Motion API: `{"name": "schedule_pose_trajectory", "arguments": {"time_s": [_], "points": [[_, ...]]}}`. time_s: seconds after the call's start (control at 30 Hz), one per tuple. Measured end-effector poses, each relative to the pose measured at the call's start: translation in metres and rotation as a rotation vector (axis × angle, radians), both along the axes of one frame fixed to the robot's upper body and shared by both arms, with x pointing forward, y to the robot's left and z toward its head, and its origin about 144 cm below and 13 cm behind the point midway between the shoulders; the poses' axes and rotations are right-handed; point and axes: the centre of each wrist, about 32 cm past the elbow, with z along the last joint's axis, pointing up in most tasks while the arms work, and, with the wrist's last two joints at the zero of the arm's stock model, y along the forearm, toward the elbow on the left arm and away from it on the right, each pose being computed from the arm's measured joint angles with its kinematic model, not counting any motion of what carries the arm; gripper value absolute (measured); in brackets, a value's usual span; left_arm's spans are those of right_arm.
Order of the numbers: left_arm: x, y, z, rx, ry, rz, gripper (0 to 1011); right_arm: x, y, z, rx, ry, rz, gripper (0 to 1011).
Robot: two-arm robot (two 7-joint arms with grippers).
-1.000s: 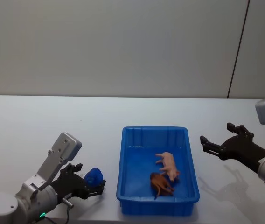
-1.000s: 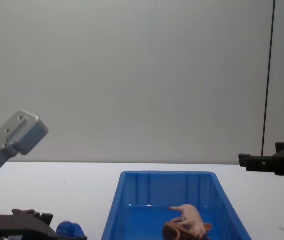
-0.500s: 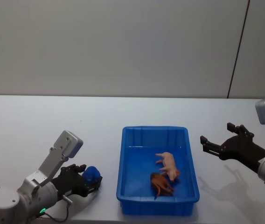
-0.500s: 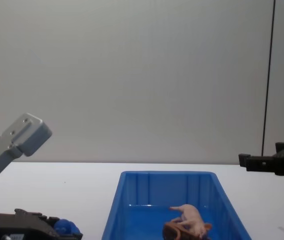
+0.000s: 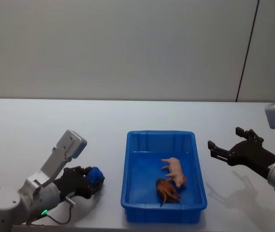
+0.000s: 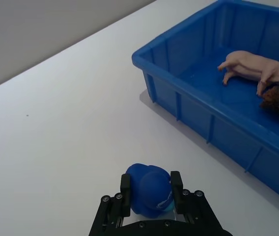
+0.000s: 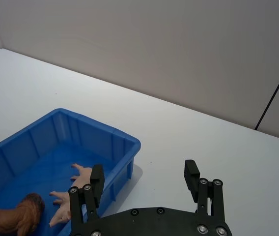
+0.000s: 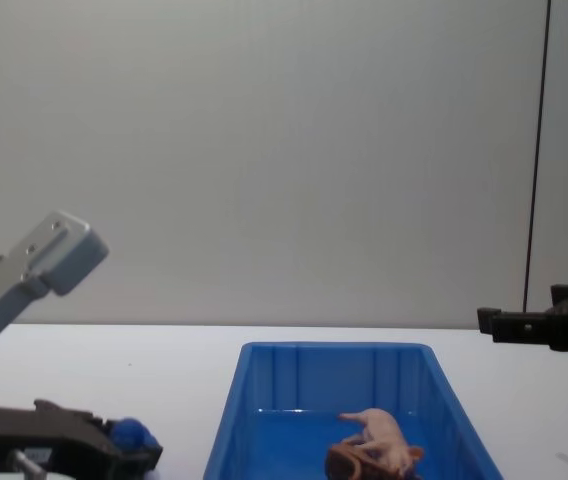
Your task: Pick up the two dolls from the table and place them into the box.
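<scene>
Nearest you, to the left of the box (image 5: 128,183), your left end effector (image 6: 151,196) is clenched on the blue figure (image 6: 149,189), low over the tabletop (image 5: 31,130); I judge this the pickup step, so next lift it clear of the rim and carry it over the box. Farther in, the pink pig (image 5: 175,169) and the brown animal (image 5: 166,190) already lie inside the box, and right of it your right end effector (image 5: 229,147) hangs released. The left wrist view shows the fingers (image 6: 125,195) pressing both sides of the figure, which the head view hides.

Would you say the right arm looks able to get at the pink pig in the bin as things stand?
Probably yes. The right gripper hovers open beside the bin, which has no lid, and the pink pig lies uncovered on that side, touching only the brown animal.
</scene>
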Motion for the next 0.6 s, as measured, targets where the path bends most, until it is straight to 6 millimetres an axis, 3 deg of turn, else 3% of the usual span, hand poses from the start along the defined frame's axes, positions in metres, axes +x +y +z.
{"name": "schedule_pose_trajectory", "arguments": {"time_s": [0.33,0.6], "points": [[0.004,-0.004,0.031,0.034,-0.084,-0.013,422,0.0,0.0,0.0,0.0,0.0,0.0,1001],[0.02,-0.017,0.054,0.023,-0.181,-0.075,367,0.0,0.0,0.0,0.0,0.0,0.0,1001]]}}
